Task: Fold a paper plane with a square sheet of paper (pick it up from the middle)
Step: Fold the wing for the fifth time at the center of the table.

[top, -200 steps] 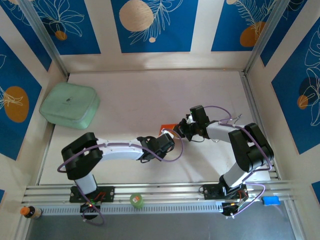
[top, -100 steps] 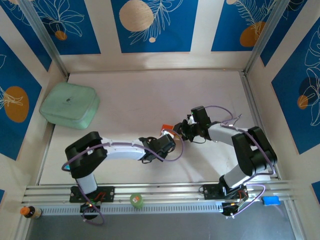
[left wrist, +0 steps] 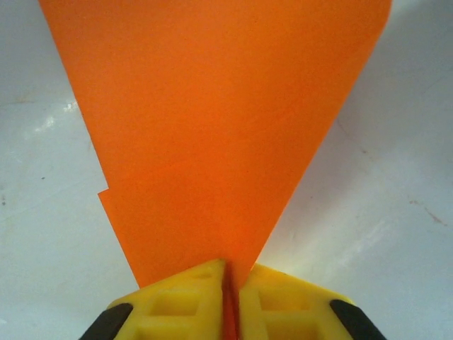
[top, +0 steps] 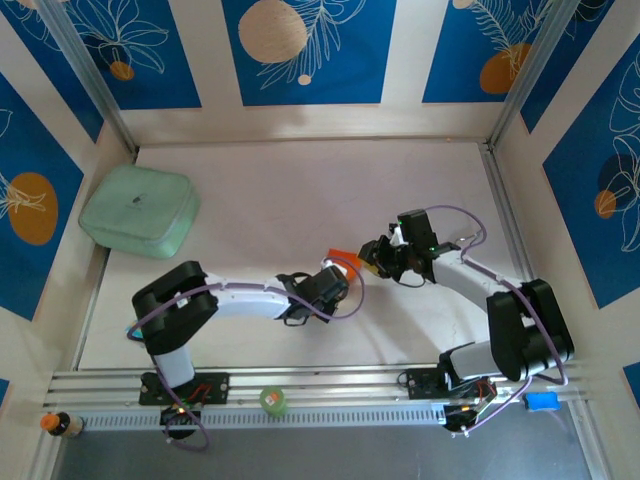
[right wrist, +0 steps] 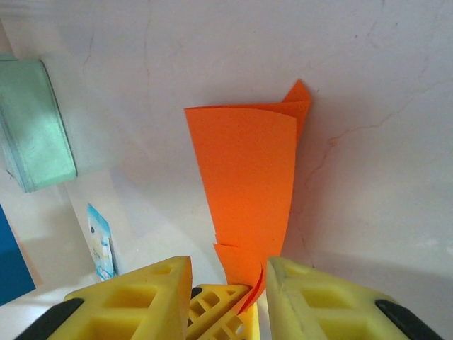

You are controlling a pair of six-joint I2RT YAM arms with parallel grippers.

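Both hands are meeting just right of centre on the tabletop, and the orange paper is sitting between them. The left hand is reaching in from the near left. Its yellow fingers are pressing tight together on the narrow end of the paper, with nothing but the paper between them. From that pinch the paper is fanning out into a folded wedge. Its layers are overlapping and a small step is showing along its left edge. It is casting a shadow on the tabletop beside it.

The right hand is coming in from the right with its fingers standing well apart on either side of the paper's lower end. Whether either pad is touching the paper, I cannot tell. Far off at the left edge, the green pad is lying well apart from the action.
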